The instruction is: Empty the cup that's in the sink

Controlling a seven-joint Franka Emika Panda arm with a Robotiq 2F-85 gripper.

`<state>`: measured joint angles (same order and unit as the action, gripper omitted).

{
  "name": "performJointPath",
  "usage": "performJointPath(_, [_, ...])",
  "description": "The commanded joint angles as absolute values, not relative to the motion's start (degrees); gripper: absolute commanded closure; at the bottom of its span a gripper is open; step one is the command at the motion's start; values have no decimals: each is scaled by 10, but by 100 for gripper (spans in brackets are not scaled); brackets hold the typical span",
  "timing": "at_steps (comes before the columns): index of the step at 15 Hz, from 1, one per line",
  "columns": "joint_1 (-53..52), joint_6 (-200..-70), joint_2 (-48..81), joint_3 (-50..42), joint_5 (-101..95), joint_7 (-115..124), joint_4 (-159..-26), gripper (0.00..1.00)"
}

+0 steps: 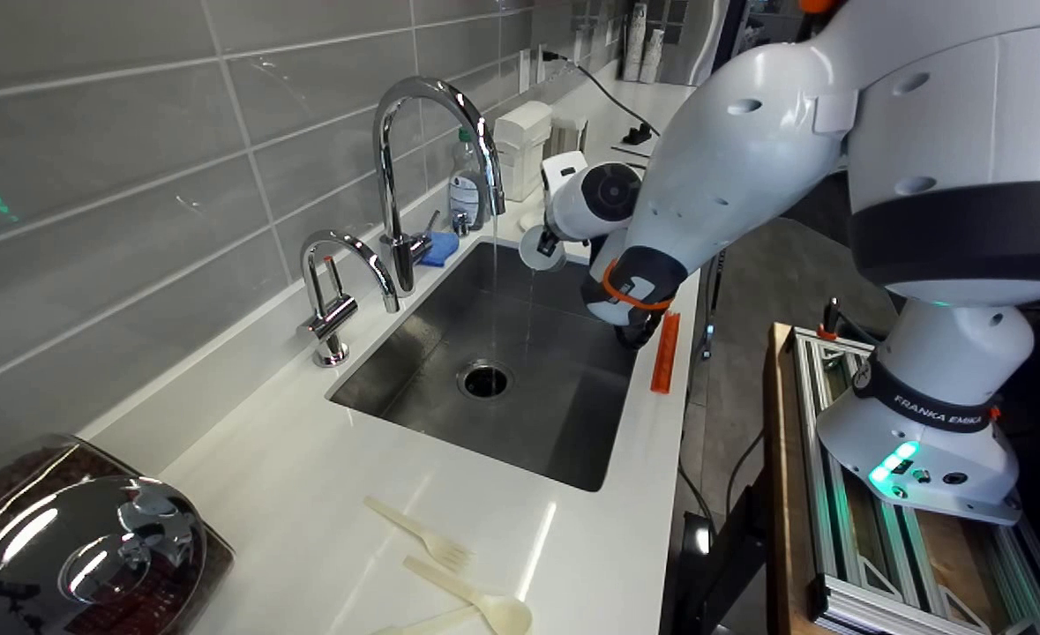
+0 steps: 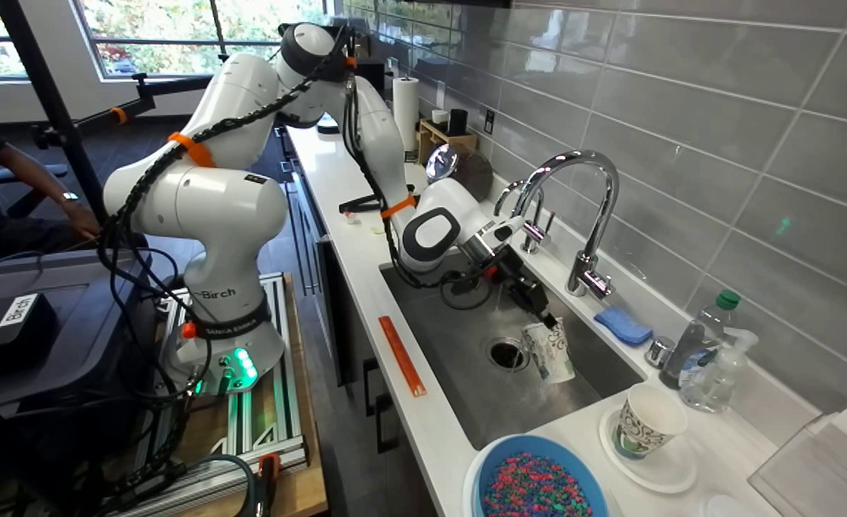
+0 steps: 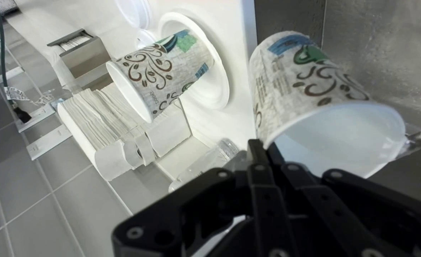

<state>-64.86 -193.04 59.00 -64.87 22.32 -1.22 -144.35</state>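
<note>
While water (image 1: 495, 300) runs from the tap (image 1: 385, 168) into the sink (image 1: 555, 397), the claw (image 3: 265, 147) pinches the rim of a tilted cup (image 3: 305, 78), a thin stream (image 1: 531, 304) spilling from it.

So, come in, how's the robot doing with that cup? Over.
Gripper shut on cup by its rim. Cup tipped over sink, trickling. Faucet running nearby, apparently not in the way.
</note>
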Motion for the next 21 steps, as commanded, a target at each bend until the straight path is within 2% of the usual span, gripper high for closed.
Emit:
performJointPath(1, [-679,-1910,622,-671,217,9,-1451,99])
performJointPath(6, [-693,-1896,644,-681,212,15,-1452,99])
performJointPath(7, [-670,-1913,618,-668,200,11,-1445,97])
performJointPath(13, [-675,-1911,628,-669,200,15,-1445,99])
performJointPath(21, [-723,-1889,706,-706,199,18,-1447,99])
